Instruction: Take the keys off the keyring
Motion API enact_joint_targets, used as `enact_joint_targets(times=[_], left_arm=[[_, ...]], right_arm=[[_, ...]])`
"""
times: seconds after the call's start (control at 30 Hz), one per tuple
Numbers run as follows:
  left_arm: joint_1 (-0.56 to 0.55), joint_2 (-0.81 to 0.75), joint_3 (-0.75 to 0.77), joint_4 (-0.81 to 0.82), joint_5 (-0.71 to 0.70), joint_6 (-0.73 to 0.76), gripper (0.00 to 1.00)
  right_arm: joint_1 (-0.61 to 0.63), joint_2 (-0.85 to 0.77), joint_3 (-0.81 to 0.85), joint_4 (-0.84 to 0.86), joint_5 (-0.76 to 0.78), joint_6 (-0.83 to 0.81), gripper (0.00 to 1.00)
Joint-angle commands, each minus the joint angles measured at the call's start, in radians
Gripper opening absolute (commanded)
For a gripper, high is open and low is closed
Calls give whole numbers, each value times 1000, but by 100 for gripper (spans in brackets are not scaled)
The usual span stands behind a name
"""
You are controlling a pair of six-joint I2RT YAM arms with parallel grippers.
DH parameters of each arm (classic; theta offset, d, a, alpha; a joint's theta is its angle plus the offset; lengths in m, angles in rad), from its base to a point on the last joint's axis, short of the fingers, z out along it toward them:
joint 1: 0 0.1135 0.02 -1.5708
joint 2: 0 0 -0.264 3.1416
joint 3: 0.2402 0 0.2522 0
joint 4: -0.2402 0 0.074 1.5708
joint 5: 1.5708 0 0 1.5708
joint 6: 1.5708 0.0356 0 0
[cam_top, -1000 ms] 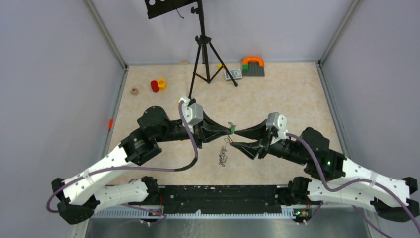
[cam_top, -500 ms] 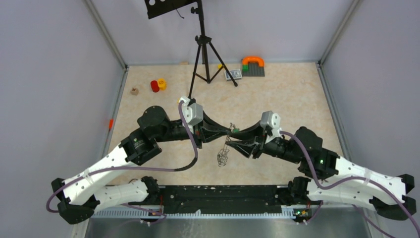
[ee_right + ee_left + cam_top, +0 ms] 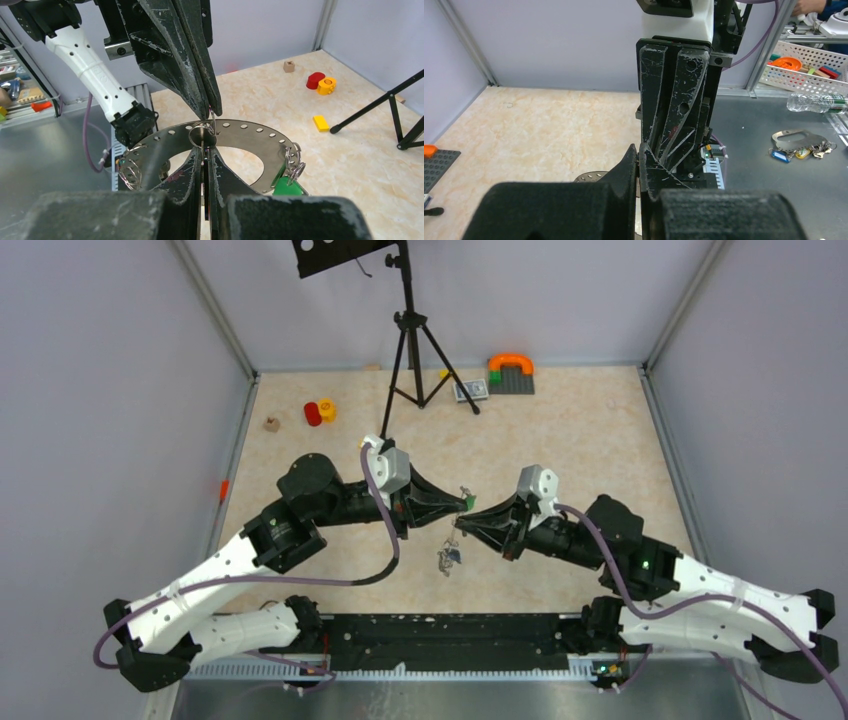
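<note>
right pincer [image 3: 204, 150] moved in, now pinching keyring [image 3: 250, 132], left pincer [image 3: 212, 109] pinching its rim, keys [image 3: 449, 558] dangling

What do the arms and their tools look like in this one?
The left arm and right arm match: white lower shells, black joints, pale wrist blocks. A purple cable loops along each. The left tool and right tool have black, scuffed, tapering fingers.

White-shelled, black-jointed arms [image 3: 205, 585] carry looping purple cables [image 3: 396, 540].
</note>
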Motion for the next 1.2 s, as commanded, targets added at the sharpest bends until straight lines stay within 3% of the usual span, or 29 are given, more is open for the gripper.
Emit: enact_joint_targets(times=[0.0, 0.33, 1.0, 1.07, 1.17], left_arm=[[-2, -35, 4, 74, -19, 2, 0], [-3, -54, -18, 96, -28, -13, 0], [-3, -102, -85, 120, -50, -34, 0], [-3, -101, -93, 131, -36, -42, 7], [-2, -84, -96, 155, 14, -52, 32]], right_arm=[[6, -23, 55, -35, 9, -22, 0], [7, -24, 93, -85, -8, -48, 0], [7, -44, 284, -340, 50, -158, 0], [6, -41, 307, -358, 50, -167, 0], [7, -38, 329, -372, 50, -174, 0]])
